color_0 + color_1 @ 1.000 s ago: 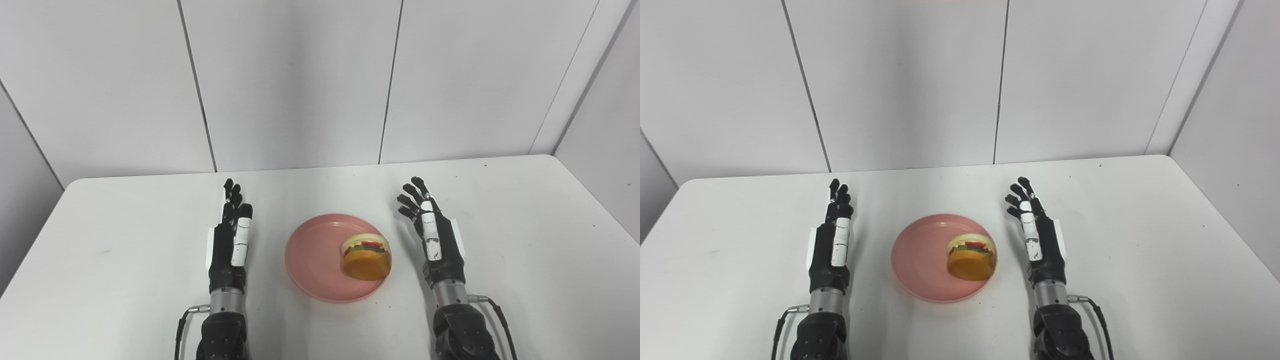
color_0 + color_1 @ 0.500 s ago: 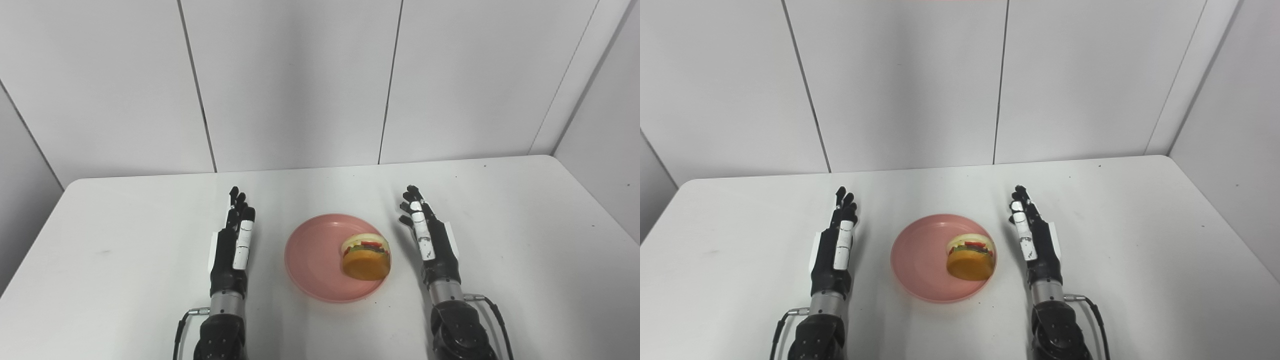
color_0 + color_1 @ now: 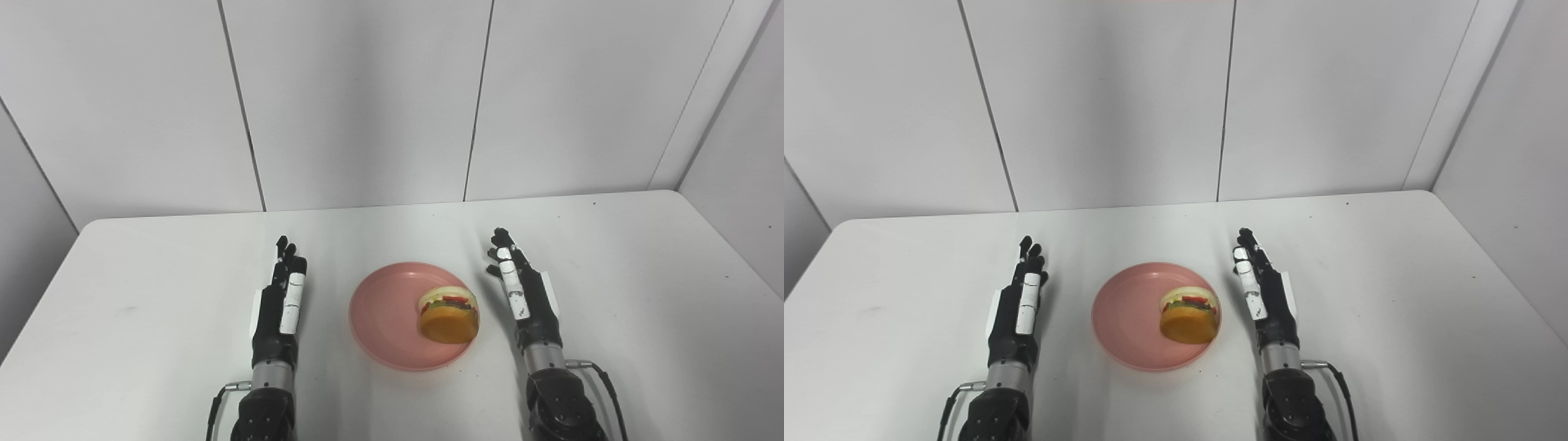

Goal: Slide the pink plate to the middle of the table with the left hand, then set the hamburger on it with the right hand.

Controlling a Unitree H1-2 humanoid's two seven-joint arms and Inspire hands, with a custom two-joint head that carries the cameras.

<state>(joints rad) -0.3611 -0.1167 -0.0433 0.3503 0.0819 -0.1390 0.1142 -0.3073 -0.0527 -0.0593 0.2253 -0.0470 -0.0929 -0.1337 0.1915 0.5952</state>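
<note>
A toy hamburger (image 3: 449, 315) lies tipped on its side at the right edge of a round pink plastic plate (image 3: 386, 312) mid-bench (image 3: 153, 294), between 2 empty, straight-fingered black hands, left hand (image 3: 278, 306) and right hand (image 3: 527, 297); any nudge could probably roll it off.

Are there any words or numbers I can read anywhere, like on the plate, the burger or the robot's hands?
None: no words, numbers, brands or signs show in either view.
The pink plate is plain.
The hamburger has no label.
The left hand and right hand carry blank white patches only.
The table and the wall panels are bare of writing.
</note>
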